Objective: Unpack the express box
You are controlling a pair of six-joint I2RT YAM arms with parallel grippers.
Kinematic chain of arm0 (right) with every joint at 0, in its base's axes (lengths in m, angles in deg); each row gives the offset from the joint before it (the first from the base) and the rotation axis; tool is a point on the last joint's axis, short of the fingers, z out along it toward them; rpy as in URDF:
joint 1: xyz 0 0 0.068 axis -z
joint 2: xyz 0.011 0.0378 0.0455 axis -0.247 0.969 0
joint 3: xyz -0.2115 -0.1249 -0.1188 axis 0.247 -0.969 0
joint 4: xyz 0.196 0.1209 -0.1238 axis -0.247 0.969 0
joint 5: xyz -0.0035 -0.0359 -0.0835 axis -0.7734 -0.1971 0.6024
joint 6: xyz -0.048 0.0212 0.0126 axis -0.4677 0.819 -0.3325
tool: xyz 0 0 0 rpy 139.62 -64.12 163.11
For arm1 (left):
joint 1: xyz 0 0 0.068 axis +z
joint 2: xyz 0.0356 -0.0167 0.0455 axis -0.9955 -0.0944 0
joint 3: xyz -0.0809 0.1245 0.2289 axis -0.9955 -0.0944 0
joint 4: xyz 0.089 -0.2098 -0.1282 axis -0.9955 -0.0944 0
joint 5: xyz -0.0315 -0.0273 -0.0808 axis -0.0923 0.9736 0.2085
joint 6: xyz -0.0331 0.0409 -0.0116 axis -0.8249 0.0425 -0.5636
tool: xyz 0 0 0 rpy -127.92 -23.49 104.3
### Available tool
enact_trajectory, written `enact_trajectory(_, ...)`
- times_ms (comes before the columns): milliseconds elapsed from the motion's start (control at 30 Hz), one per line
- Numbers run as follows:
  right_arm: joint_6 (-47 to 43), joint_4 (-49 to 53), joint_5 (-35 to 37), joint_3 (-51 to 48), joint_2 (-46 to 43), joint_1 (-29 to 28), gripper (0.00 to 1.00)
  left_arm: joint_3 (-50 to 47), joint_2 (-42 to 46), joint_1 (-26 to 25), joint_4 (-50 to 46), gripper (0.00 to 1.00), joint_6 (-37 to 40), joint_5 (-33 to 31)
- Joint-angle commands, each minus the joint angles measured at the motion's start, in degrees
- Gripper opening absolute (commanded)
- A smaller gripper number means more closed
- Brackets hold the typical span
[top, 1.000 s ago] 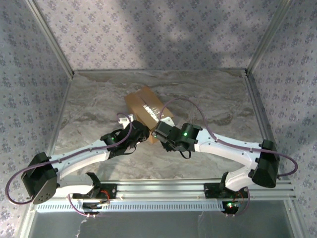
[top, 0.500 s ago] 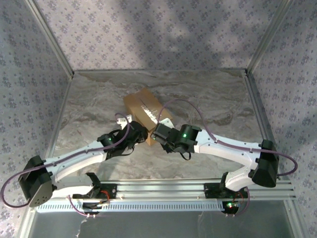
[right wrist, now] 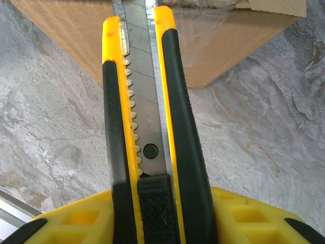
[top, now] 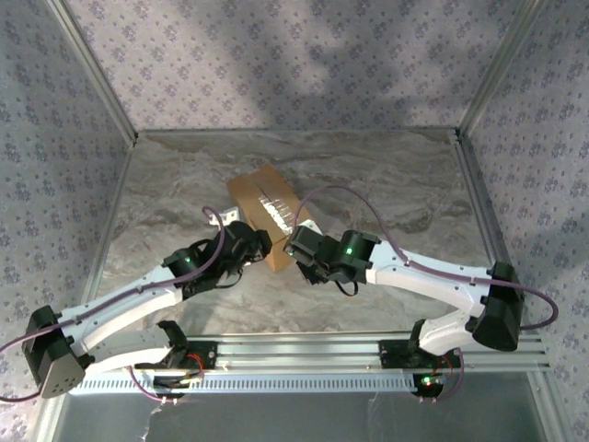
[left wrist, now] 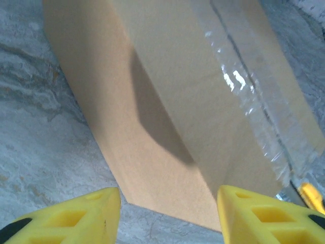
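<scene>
Right gripper (right wrist: 158, 216) clenched a knife (right wrist: 147, 127) at the box's (top: 260, 195) tape (left wrist: 238, 86), where a shallow, straight cut looked best; left gripper (left wrist: 168, 203) hovered empty, jaws apart, ready to brace.

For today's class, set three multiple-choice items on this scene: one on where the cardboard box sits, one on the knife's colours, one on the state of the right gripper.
1. Where is the express box?
A. On the table, just beyond the left gripper and right gripper.
B. In the table's far-left corner.
C. On top of the right arm's base.

2. What colours is the utility knife?
A. Red and white.
B. Yellow and black.
C. All blue.

3. What state is the right gripper in?
A. Open and empty.
B. Shut on a box flap.
C. Shut on the utility knife.

Key: 1 A, the top view shows the box mid-table ahead of both grippers; 2 B, the right wrist view shows yellow rails with black grips; 3 C, the knife's handle sits clamped in it.
</scene>
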Motion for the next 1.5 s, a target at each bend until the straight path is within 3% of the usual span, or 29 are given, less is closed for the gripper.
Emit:
enact_trajectory(0, -1.4, 0.95, 0.33, -0.35, -1.88, 0.29, 0.0, 5.11, -0.52, 2.99, 0.33, 0.54, 4.34, 2.14)
enact_trajectory(300, -1.4, 1.01, 0.26, 0.01, -2.28, -0.21, 0.0, 17.39, -11.77, 8.02, 1.27, 0.54, 13.3, 6.83)
enact_trajectory(633, -0.44, 2.59, 1.09, 0.62, -1.51, -1.64, 0.0, 23.08, -22.32, 11.59, 2.84, 0.51, 13.08, 7.34)
enact_trajectory(1467, 1.54, 6.38, 2.56, 1.16, -2.46, -6.79, 0.0, 23.6, -26.43, 13.5, 3.91, 0.51, 10.71, 5.15)
